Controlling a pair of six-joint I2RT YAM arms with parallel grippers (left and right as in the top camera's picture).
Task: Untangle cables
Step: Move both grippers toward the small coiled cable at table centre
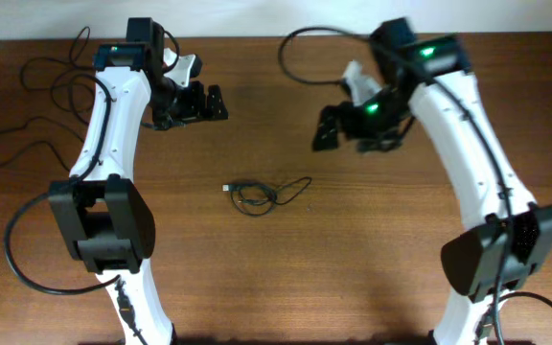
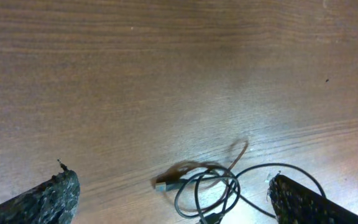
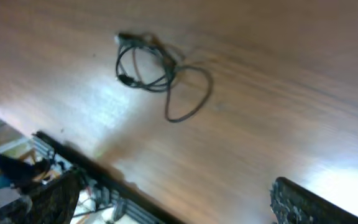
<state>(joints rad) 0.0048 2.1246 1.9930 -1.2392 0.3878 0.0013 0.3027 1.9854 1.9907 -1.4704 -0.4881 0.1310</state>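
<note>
1. The brown wooden table (image 1: 257, 287) is smooth and shiny.
2. The cables (image 1: 257, 195) lie in the middle of it in one small loopy bundle. A little plug pokes out on the left arm's side.
3. The left gripper (image 1: 209, 103) hangs over the table, well apart from the cables. Its fingers are spread wide and hold nothing.
4. The right gripper (image 1: 338, 132) hangs well apart from them too, fingers wide and holding nothing.
</note>
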